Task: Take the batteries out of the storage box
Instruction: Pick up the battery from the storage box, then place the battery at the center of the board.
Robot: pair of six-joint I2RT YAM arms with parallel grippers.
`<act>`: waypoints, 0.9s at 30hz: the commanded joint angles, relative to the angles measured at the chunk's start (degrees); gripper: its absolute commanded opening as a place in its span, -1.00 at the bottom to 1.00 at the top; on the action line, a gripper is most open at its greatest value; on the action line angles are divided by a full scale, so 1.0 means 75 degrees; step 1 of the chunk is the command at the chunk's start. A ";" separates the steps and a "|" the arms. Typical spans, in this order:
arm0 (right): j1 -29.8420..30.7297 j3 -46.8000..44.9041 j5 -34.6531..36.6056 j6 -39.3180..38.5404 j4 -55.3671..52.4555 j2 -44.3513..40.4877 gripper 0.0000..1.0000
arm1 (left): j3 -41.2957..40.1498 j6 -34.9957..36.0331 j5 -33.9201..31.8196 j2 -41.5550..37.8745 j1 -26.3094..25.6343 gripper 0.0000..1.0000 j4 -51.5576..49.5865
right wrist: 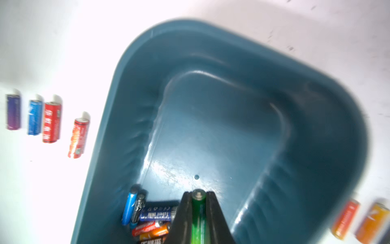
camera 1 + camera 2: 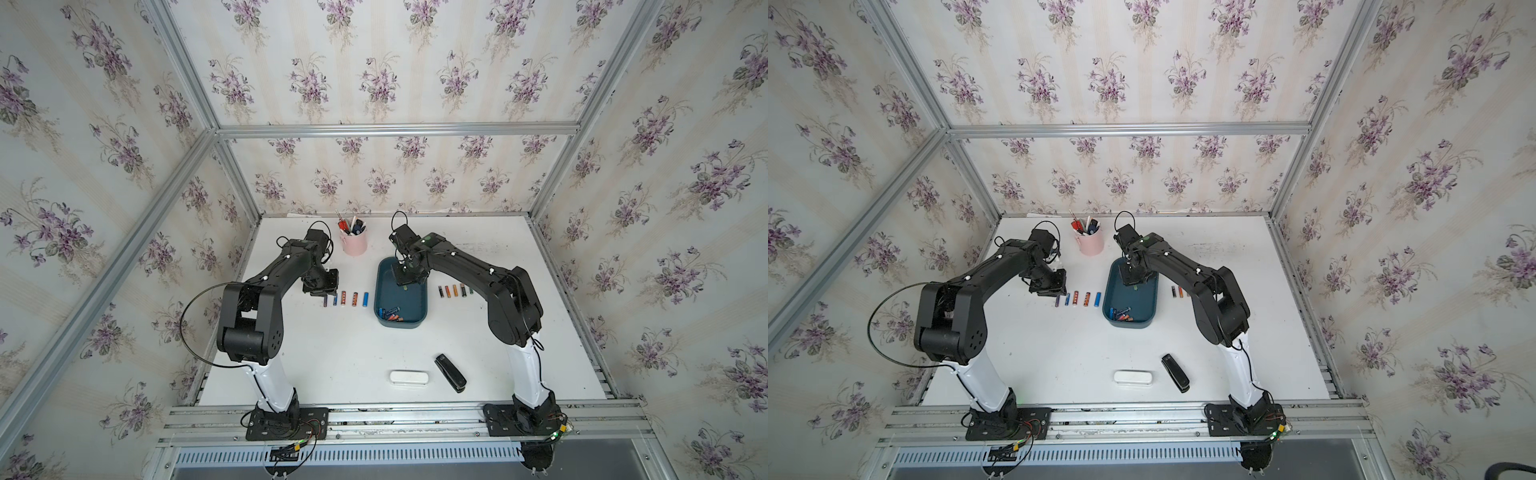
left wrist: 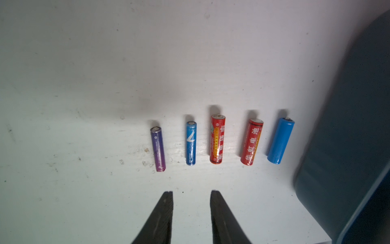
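Your right gripper (image 1: 198, 193) is clamped on a slim green cylindrical battery (image 1: 198, 213). The battery lies lengthwise between the two black jaws, with its metal cap poking just past the tips. It hangs above the floor of the dark teal shallow plastic storage box (image 1: 316, 135), over the box's far half in a top view (image 2: 409, 276).

The step in hand looks to be carrying that battery out to the table. Lift straight up until it clears the rim before you swing sideways. The wall slopes, and a low pass could knock the cell askew in the grip.

Head right, to the row of orange and dark batteries (image 2: 455, 291) lying on the white tabletop (image 2: 332, 353) near the box's right side. The right arm hides part of that row in both top views, so pick a spot you can see is free. Lay the battery parallel to its neighbours and apart from them, so it does not roll into one. Lower it until it touches before you let go.

Your left gripper (image 3: 191, 192) is parted a little and holds nothing. It hovers over the table just near of the left row of five batteries (image 3: 217, 139). Leave it there, out of the right arm's way.

A small heap of mixed batteries (image 1: 150, 213) lies in the near left corner of the box. By my estimate, about a third of the job is left.
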 commanded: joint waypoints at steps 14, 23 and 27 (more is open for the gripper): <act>-0.2081 -0.1181 0.0470 -0.0710 -0.0180 -0.1326 -0.76 | 0.0163 0.0012 0.0016 0.0077 -0.0004 -0.29 -0.0127; -0.3364 -0.2495 0.0608 -0.1004 0.0421 -0.1714 -0.76 | 0.0253 0.0012 0.0028 0.0119 -0.0010 -0.29 -0.0161; -0.3754 -0.2828 0.0693 -0.1116 0.0646 -0.1612 -0.76 | 0.0249 0.0024 0.0015 0.0139 -0.0010 -0.29 -0.0158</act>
